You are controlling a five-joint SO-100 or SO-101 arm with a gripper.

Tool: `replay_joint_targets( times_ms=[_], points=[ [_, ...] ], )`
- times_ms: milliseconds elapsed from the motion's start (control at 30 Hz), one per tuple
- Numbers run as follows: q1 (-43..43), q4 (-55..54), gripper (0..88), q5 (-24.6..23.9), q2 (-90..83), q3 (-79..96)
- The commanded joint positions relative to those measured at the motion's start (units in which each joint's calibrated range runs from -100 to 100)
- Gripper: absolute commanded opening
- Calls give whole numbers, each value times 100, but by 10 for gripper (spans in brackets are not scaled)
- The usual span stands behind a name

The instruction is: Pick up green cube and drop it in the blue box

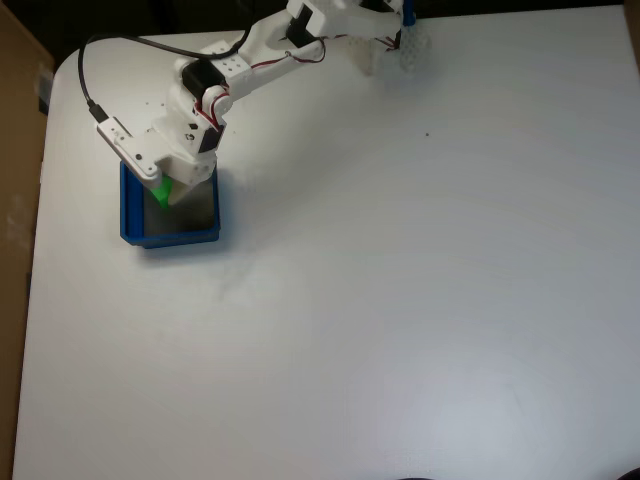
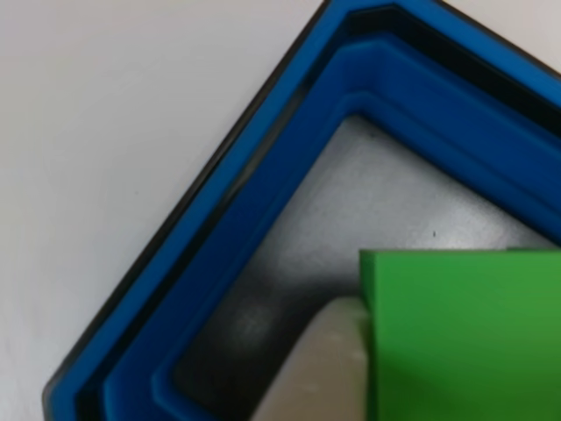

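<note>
1. One white arm reaches from the top of the fixed view down-left over the white desk (image 1: 400, 300); a black cable (image 1: 90, 70) loops off it near the desk's upper-left corner.
2. One end effector (image 1: 168, 192), pointing down over the box's upper-left part.
3. One green cube (image 1: 160, 190), held in the end effector above the box floor. In the close-up other view the cube (image 2: 465, 338) sits at lower right w/ one pale finger (image 2: 320, 368) pressed against its left face.
4. End effector is clamped on the cube; the 2nd finger probably sits on the far side, can't see it.
5. One blue box (image 1: 128, 215), near the desk's left edge; thick stepped walls (image 2: 263, 219) and grey floor (image 2: 377, 202) in the close-up.
6. Cube touching the floor or not: can't tell.
</note>
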Motion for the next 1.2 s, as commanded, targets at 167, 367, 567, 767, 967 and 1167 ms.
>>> replay_joint_targets(
  times_ms=[167, 367, 567, 767, 967, 1167],
  points=[
    [38, -119, 21, -15, -97, -292],
    [45, -102, 23, -15, -97, -292],
    [53, -102, 27, -20, -105, -292],
    [60, -94, 60, -20, -138, -292],
    [53, -78, 204, -24, -113, -283],
    [60, -61, 251, -24, -155, -283]
  ],
)
